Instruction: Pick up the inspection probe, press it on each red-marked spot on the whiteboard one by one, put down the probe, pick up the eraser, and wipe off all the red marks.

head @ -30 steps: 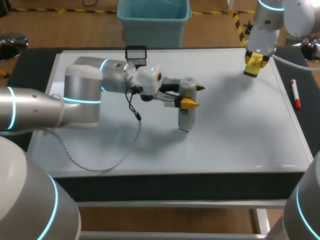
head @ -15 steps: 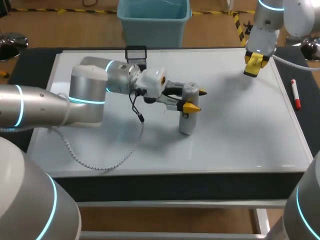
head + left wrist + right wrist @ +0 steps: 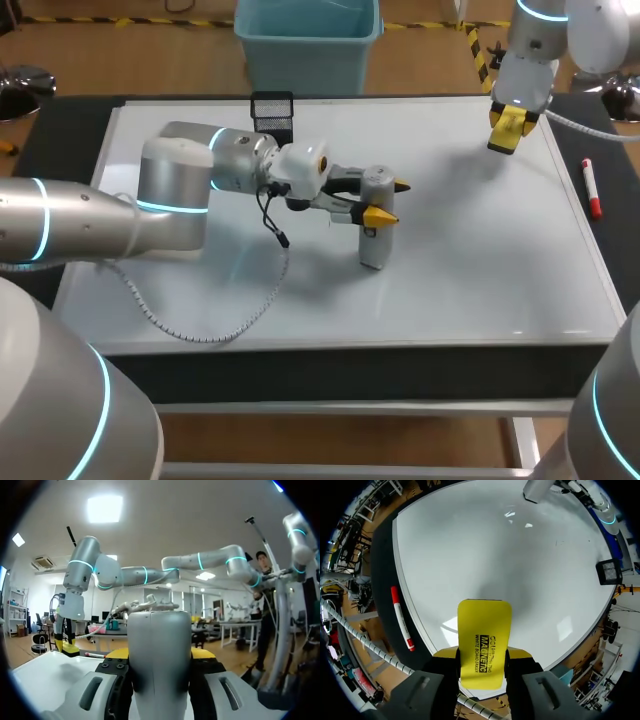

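On the whiteboard (image 3: pixel 480 270): inspection probe (image 3: pixel 373 245) clamped upright, tip down, in left claw (image 3: pixel 390 198).
Eraser (image 3: pixel 484 640) gripped by right claw (image 3: pixel 504 130), well apart at far corner.

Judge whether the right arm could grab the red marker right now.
Probably not: the right gripper is shut on the eraser, so its fingers are full, though the marker lies nearby, uncovered.

Left pincer (image 3: pixel 386 198) clamped and lying level — right pincer (image 3: pixel 505 130) clamped too, pointing straight down.
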